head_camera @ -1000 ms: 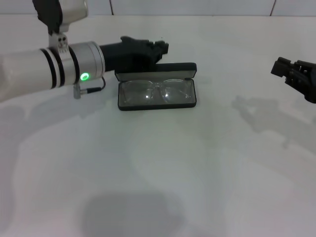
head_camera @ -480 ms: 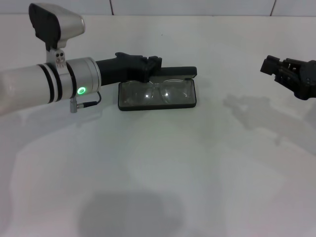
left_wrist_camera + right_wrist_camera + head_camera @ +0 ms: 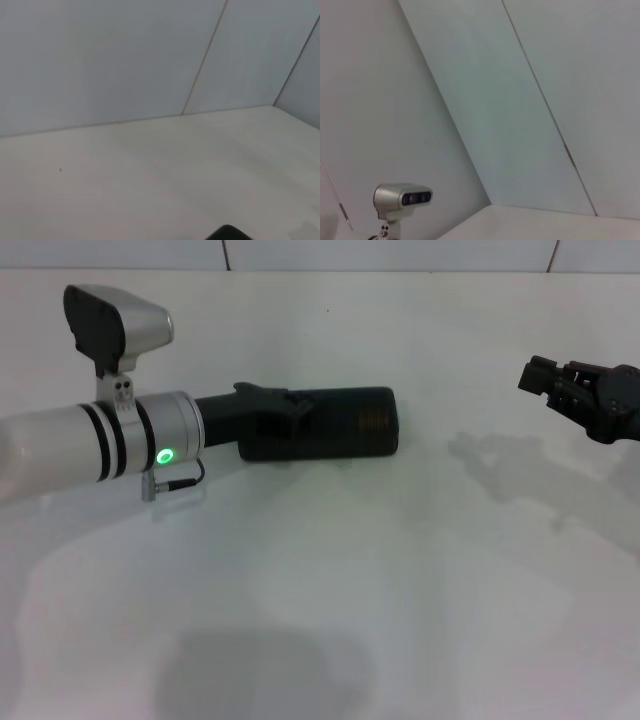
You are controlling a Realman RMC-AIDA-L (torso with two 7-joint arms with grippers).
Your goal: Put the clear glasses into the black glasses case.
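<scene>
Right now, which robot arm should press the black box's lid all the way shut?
Probably the left. The left gripper sits on top of the black glasses case, whose lid is down. The right gripper hangs off to the right, well away from the case, over the bare table.

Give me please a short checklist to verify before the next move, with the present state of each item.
1. Lid of the case is down: ok.
2. Glasses are inside: cannot tell, the shut lid hides them.
3. Left gripper is clear of the case: not ok, it lies on the left end of the lid.
4. Right gripper is clear of the case: ok, it hangs far to the right.
5. Case lies flat on the table: ok.
</scene>
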